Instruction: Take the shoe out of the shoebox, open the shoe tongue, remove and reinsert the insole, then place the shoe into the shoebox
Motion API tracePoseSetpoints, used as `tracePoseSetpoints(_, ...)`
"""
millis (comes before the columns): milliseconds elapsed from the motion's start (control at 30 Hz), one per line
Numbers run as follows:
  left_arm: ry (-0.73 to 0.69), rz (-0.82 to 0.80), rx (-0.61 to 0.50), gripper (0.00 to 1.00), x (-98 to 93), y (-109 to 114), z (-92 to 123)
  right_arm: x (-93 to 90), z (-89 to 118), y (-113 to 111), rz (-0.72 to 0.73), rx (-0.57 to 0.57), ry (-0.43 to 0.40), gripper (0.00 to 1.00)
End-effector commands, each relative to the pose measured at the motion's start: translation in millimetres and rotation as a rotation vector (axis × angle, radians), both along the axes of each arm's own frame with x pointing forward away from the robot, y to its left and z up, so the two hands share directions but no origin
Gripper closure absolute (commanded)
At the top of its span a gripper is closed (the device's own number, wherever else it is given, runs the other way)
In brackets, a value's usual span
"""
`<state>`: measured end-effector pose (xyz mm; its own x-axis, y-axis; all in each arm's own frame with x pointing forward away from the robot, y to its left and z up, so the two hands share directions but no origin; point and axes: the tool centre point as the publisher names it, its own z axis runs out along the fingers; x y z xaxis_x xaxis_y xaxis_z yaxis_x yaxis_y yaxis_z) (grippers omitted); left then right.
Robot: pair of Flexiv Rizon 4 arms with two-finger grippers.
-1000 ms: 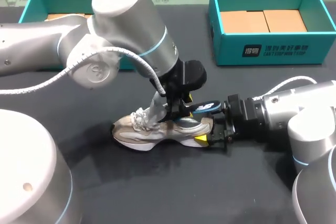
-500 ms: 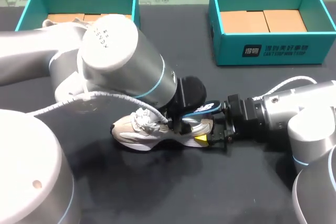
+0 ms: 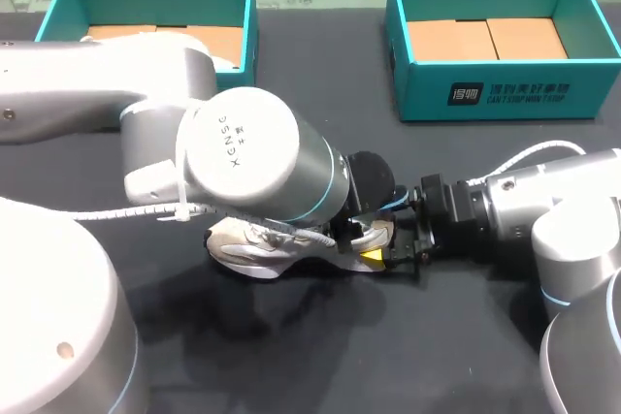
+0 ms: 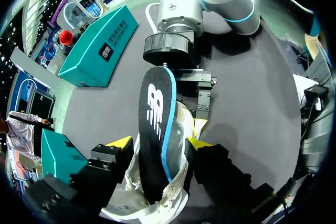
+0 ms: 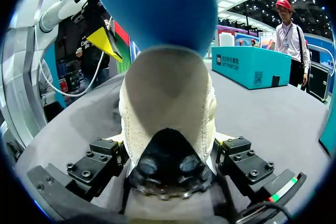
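Shoe (image 3: 238, 247): lies on its sole near the middle of the table (image 3: 388, 356), well short of the far edge; it is out of its box, so step one reads as done.
Shoeboxes: two teal boxes at the table's far edge, one toward the far-left corner (image 3: 247, 36) and one toward the far-right corner (image 3: 485, 94); the shoe is in neither.
Insole (image 4: 155, 129): dark with a blue edge. Its fore end is tucked into the shoe's mouth, and the heel end stands clear above the collar.
Left claw (image 4: 160, 142): poised over the shoe's mouth, yellow tips on either side of the insole, apparently pinching it across its width.
Right claw (image 5: 168, 156): clamped on the shoe's heel from both sides, steadying it on the table.
Step in hand (judged): reinsertion. The mouth is open enough to admit the insole, so tongue opening and removal appear complete.
Remaining (judged): seat the insole flat, heel end included, then carry the shoe to a shoebox.
Progress (judged): past halfway.
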<state>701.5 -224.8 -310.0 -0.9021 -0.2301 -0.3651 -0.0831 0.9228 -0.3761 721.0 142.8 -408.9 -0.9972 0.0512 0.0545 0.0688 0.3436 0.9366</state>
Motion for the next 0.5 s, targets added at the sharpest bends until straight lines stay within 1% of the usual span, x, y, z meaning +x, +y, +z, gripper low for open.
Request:
tracePoseSetpoints(33,-0.068,0.042,0.026,0.42,-1.6,-15.2,-12.3,-0.8,-0.8,0.6,0.0,-0.004,0.0,1.0)
tracePoseSetpoints(100,-0.082,0.05,0.03,0.47,-0.9,-17.1,-15.6,-0.8,-0.8,0.6,0.0,-0.004,0.0,1.0)
tracePoseSetpoints(133,-0.087,0.054,0.032,0.47,-0.2,-18.0,-17.0,-0.8,-0.8,0.6,0.0,-0.004,0.0,1.0)
tracePoseSetpoints(200,-0.098,0.067,0.031,0.51,1.0,-18.1,-19.1,-0.8,-0.8,0.6,0.0,-0.004,0.0,1.0)
tracePoseSetpoints(500,-0.118,0.096,0.038,0.54,13.1,-17.3,-26.1,-0.8,-0.8,0.6,0.0,-0.004,0.0,1.0)
